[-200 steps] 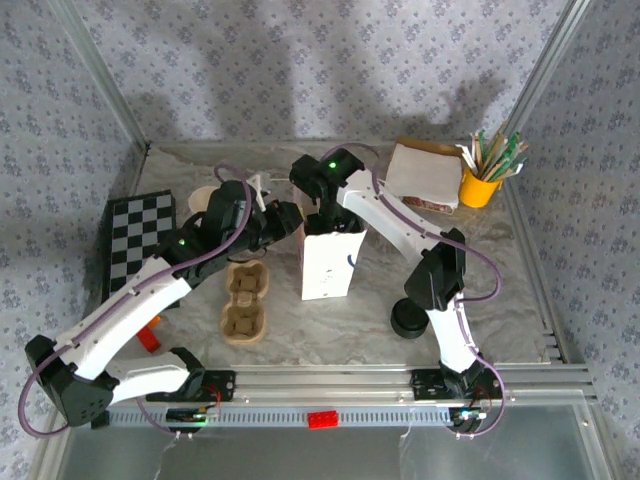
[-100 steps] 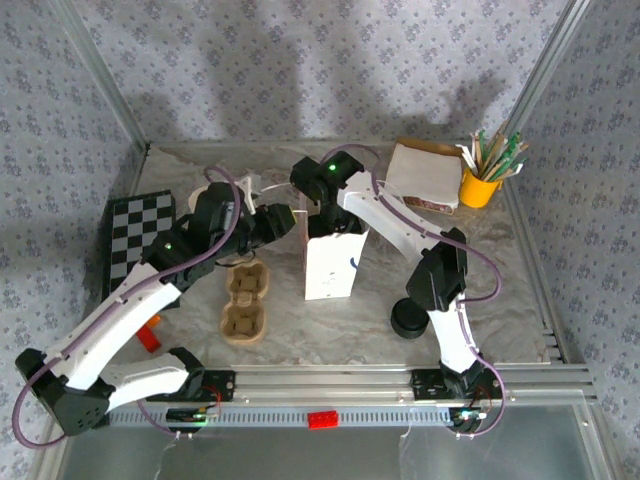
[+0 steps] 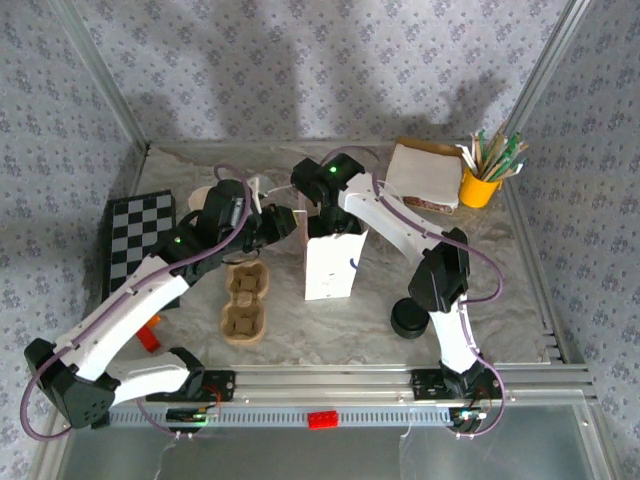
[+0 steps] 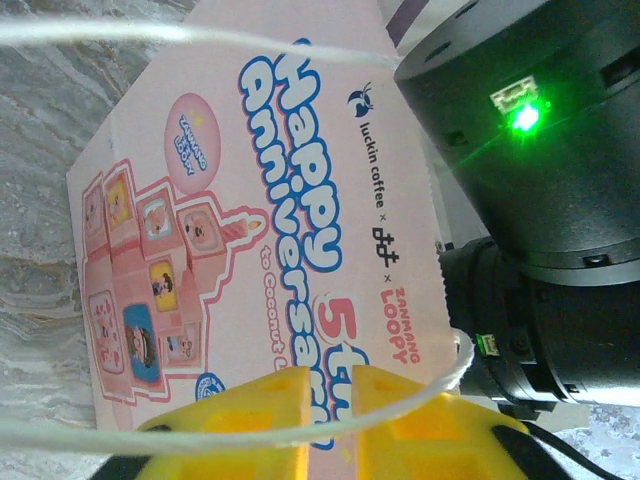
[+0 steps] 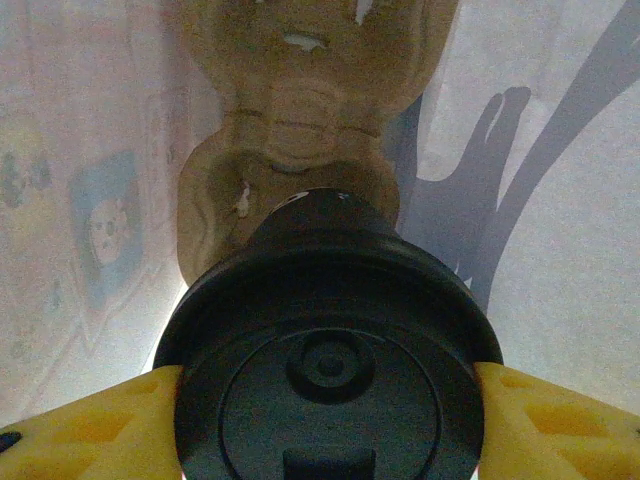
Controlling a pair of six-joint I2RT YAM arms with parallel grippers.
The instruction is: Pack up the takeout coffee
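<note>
A cup with a black lid is held between the yellow fingers of my right gripper, down inside the white paper bag. Below it in the bag lies a brown pulp carrier. My left gripper is slightly open at the bag's printed side, and the white handle cord lies across its fingertips. Whether the cord is pinched is unclear. A flat black lid rests on the table to the right. A cream cup peeks out behind my left arm.
A second brown carrier lies on the table left of the bag. A chessboard sits at far left, an orange object near my left base. White napkins and a yellow holder of sticks stand at back right.
My left arm's elbow swung out to the left and came back. The bag and the right arm have hardly moved.
</note>
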